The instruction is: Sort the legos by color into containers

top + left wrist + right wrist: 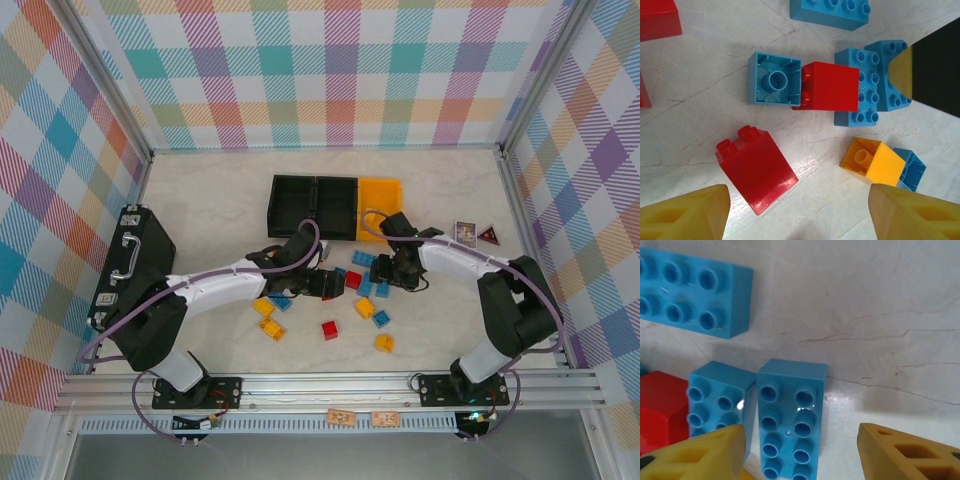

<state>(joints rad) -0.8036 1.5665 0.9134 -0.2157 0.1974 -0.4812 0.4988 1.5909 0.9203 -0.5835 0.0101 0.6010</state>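
Here, on your far left, the black case (130,265) sat along the edge of the table (220,200). Bare marble lay between it and the legos (329,329), and more open room ran back to the containers (335,205), two black bins and a yellow-orange one joined in a row at the back middle. The legos lay loose mid-table ahead of both arms: red, blue and yellow-orange, square and oblong, some tipped over. Your left gripper (800,217) hung over them with jaws well apart, holding nothing; a red brick (756,169) lay on its side just ahead of the gap, touching neither finger. Your right gripper (802,455) stood parted around an oblong blue brick (792,420), studs up, with a clear gap at one finger (910,452). Further right, two small flat pieces (475,233) lay near the wall, well apart from the pile.
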